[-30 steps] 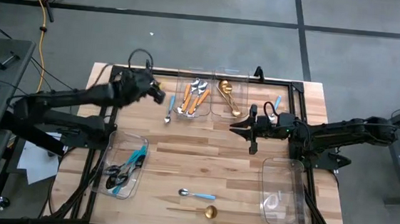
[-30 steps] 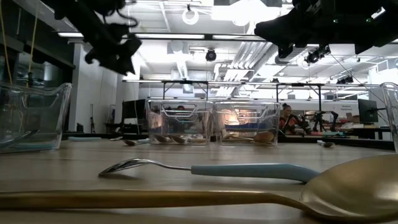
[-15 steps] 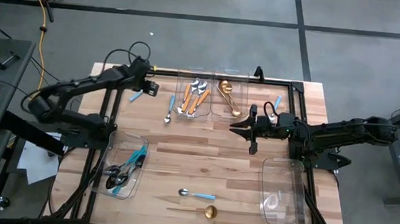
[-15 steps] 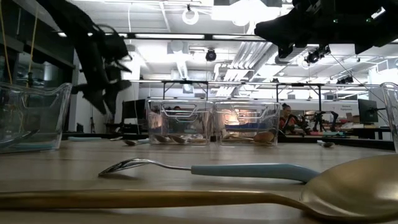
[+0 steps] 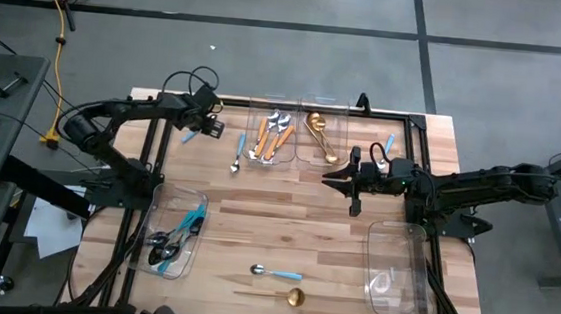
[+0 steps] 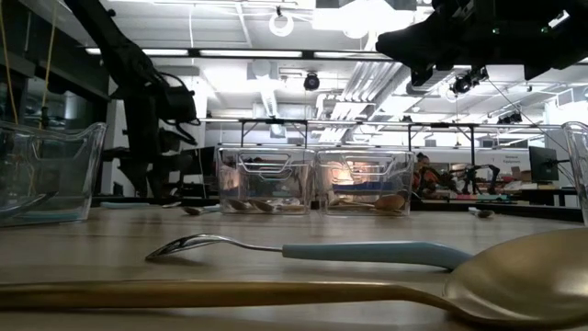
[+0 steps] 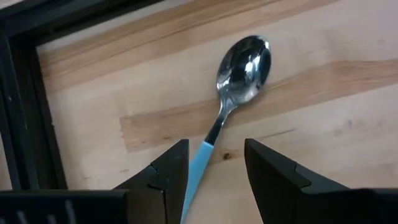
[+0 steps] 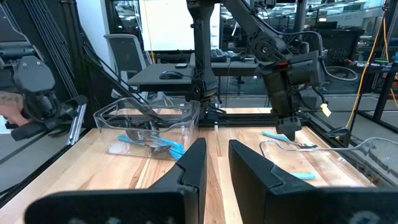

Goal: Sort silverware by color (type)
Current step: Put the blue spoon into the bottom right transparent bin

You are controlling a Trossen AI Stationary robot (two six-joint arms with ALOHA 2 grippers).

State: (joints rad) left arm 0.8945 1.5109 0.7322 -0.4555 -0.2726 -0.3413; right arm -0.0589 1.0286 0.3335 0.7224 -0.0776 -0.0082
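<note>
A spoon [image 7: 239,65] with a silver head and a light-blue handle lies flat on the wood near the table's far left corner [image 5: 190,136]. My left gripper [image 7: 214,148] [image 5: 208,125] hangs over it, open and pointing steeply down. One finger stands on each side of the handle without touching it. My right gripper [image 5: 344,178] [image 8: 217,155] waits level above the middle of the table, with a narrow gap between its fingers and nothing in it. More silverware lies loose: a blue-handled spoon [image 5: 237,155], another [image 5: 276,273] and a gold spoon [image 5: 287,297].
Two clear bins stand at the far edge, one [image 5: 273,133] with orange-handled pieces, one [image 5: 322,135] with gold ones. A bin [image 5: 172,235] at the near left holds dark, blue-handled pieces. Another bin [image 5: 397,271] sits near right. A black frame rail [image 7: 18,106] runs close beside the spoon.
My left gripper has come down toward the far left corner of the table and tipped to point more steeply downward, ending over the light-blue-handled spoon. Its arm has swung round toward the far edge. The spoon has not moved.
</note>
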